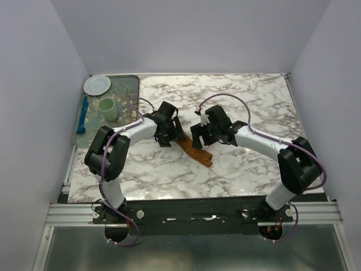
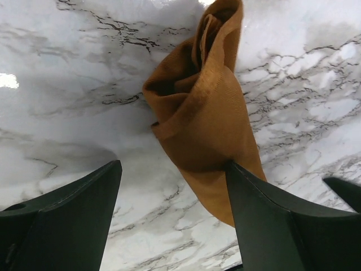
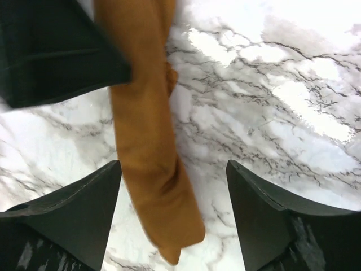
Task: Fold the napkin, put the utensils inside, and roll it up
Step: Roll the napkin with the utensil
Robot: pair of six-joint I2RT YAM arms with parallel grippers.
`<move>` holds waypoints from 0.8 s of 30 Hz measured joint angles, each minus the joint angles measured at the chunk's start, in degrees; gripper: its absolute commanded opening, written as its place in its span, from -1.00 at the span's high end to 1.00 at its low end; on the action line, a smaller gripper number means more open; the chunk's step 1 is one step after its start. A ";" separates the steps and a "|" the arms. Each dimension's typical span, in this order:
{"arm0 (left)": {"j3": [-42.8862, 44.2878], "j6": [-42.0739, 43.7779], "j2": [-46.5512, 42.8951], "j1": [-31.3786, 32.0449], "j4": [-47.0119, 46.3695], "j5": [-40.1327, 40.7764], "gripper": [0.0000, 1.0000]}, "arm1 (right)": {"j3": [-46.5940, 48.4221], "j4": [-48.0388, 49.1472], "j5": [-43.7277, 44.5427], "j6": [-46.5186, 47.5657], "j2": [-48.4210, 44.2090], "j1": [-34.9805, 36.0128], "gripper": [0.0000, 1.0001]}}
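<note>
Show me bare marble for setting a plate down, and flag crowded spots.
Free: the far right marble, between the right arm and the far edge; also the near strip between the napkin and the near edge. Crowded: the centre, where left pincer and right pincer flank the napkin, and the far-left tray with plate, cup and blue utensil.

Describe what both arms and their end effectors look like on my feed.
Both arms match: the left arm and right arm have white tubular links, bulky black joint housings and a thin purple cable looping along each. The left end effector and right end effector are black, with two broad, wedge-shaped matte fingers. No markings visible.
</note>
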State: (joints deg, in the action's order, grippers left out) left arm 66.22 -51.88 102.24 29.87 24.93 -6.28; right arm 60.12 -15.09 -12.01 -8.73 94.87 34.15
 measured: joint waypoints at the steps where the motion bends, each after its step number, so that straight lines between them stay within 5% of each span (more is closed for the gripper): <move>1: 0.07 -0.24 0.83 0.00 -0.26 -0.33 -0.65 | 0.00 -0.48 1.68 0.66 -0.72 1.31 -0.84; 9: 0.44 -0.72 1.81 -0.44 -0.66 -0.83 -0.67 | 0.35 -1.95 23.45 10.56 -0.92 18.47 -0.98; 20: 1.09 -0.87 2.84 -2.49 -0.94 -3.80 -0.67 | 3.02 -2.12 31.28 14.93 8.04 20.52 -0.87; 24: 1.81 -0.85 3.48 -3.10 -0.98 -4.50 -0.68 | 3.72 -2.01 31.28 14.64 9.01 20.55 -0.61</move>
State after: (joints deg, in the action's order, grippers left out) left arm 68.03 -52.73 105.71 26.76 23.94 -10.79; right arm 63.83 -17.10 19.27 5.91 103.88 54.70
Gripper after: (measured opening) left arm 0.832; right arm 0.921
